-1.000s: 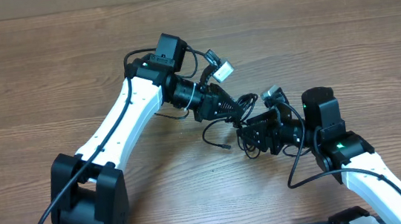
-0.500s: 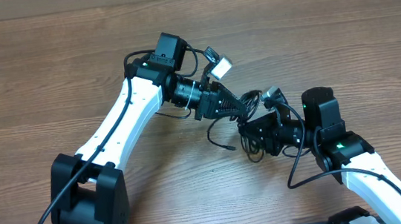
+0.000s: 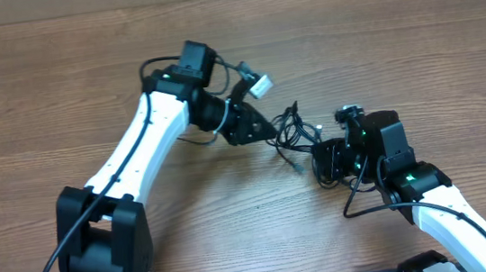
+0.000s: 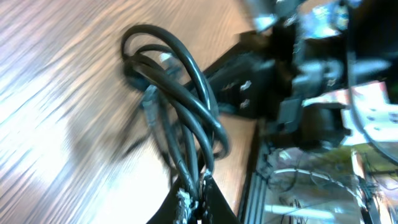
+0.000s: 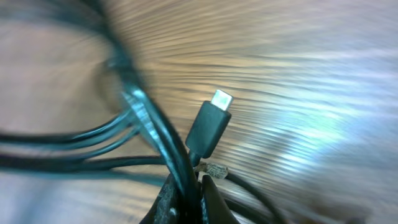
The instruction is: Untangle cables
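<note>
Overhead view: the cables [image 3: 294,131] are bunched in a small black tangle between the two arms, over the wooden surface [image 3: 414,36]. Whether the tangle touches the wood I cannot tell. The left pincer [image 3: 270,135] meets the tangle on its left side, the right pincer [image 3: 319,152] on its lower right. One loose end trails out below the tangle.

In the left wrist view the left pincer is nipped narrow on several strands at the foot of the tangle. The loops fan out from its tips, with the black body of the right pincer just beyond them.

In the right wrist view the right pincer is pinched tight on a few strands. A black plug [image 5: 210,129] with a silver tip stands just beside its tips, over blurred wood.
</note>
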You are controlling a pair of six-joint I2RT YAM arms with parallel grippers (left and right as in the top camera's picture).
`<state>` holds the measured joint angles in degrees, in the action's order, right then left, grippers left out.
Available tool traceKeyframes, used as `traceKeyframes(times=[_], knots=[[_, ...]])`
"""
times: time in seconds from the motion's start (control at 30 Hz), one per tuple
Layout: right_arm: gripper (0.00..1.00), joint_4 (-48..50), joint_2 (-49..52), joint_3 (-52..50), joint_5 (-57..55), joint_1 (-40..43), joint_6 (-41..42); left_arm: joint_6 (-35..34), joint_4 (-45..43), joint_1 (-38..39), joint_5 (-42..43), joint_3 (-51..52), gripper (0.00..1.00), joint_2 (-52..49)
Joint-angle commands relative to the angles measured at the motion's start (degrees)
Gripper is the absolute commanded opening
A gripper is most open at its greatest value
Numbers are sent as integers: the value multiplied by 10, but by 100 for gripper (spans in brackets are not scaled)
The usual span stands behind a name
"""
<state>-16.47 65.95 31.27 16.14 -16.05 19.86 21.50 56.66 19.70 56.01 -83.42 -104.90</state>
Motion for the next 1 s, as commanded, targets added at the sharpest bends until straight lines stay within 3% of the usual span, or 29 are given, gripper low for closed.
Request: traceKeyframes(times=[0.0, 0.17, 0.3, 0.43, 0.6, 0.7, 0.97], knots=[[4, -21, -1, 10, -172, 7, 134, -12, 23, -52, -58, -14, 4, 16], [4, -24, -1, 10, -175, 7, 226, -12, 43, -104, -65, -14, 4, 16], [4, -10, -1, 10, -136, 7, 226, -12, 50, -128, -65, -14, 4, 16], [4, 45, -1, 10, -3, 7, 190, -12, 52, -130, -66, -14, 4, 16], [4, 92, -1, 10, 18, 7, 233, -12, 56, -128, -67, -14, 4, 16], [4, 143, -1, 10, 40, 7, 303, -12, 66, -128, -67, -13, 4, 16], [4, 355, -1, 10, 158, 7, 373, -11, 65, -123, -66, -11, 4, 16]])
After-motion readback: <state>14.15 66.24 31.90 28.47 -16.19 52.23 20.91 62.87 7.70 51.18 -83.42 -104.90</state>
